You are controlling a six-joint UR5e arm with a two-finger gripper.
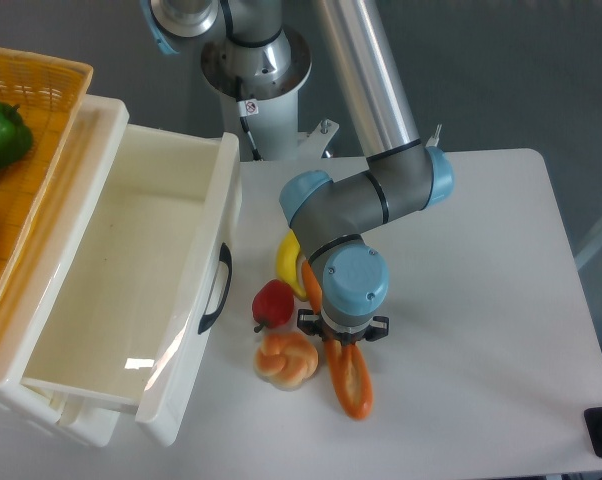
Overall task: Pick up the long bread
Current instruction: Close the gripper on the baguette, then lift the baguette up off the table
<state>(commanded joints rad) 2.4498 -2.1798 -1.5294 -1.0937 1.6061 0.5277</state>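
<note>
Gripper is positioned directly over the long bread on the white surface — state of the fingers undetermined. Knotted bun lies just beside the bread; red pepper and banana near — open white drawer alongside.

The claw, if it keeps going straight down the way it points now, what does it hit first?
Most likely the long bread, directly beneath the claw; depth is unclear, so it may already touch.

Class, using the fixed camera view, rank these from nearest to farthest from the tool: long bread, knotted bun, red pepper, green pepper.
From the tool:
1. Long bread, directly beneath it.
2. Knotted bun, just image-left.
3. Red pepper, up and left, beside the drawer.
4. Green pepper, far left in the yellow basket.
</note>
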